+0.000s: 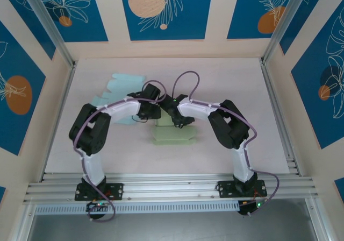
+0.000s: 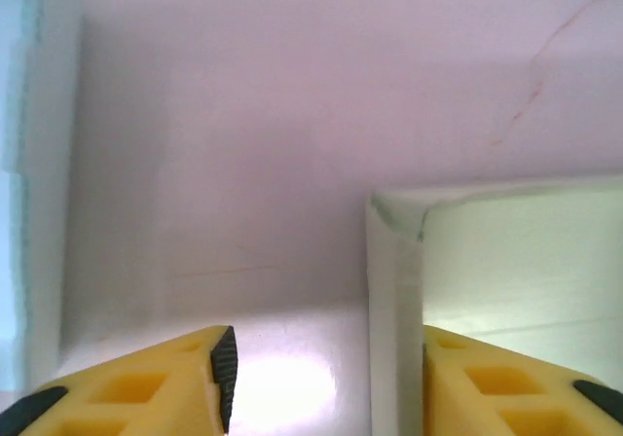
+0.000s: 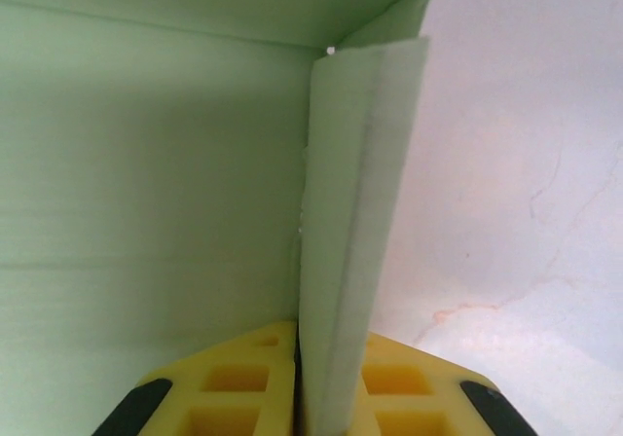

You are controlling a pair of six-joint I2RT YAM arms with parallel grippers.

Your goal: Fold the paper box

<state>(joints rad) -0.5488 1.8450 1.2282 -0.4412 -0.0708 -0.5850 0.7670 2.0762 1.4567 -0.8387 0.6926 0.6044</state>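
- Paper box (image 1: 173, 135): pale green and partly folded. It sits near the middle of the desk (image 1: 236, 85), under the tips of both arms.
- Box detail, right wrist view: a broad inner panel meets an upright side wall (image 3: 355, 193) at a corner. That wall is doubled over on itself.
- Right hand (image 3: 331, 382): clenched on the doubled side wall. One yellow finger (image 3: 234, 382) sits on each side, with the paper pinched between them.
- Left hand (image 2: 326, 363): released, with its yellow fingers (image 2: 136, 392) standing apart and bare desk showing in the gap. A corner of the box lies at the right of this view. Its upright wall is just beside the inner face of the finger on that side, not pinched.
- Blue sheet (image 1: 121, 89): light blue cut paper lying flat on the desk behind the left arm and partly covered by it. It is apart from the green box.
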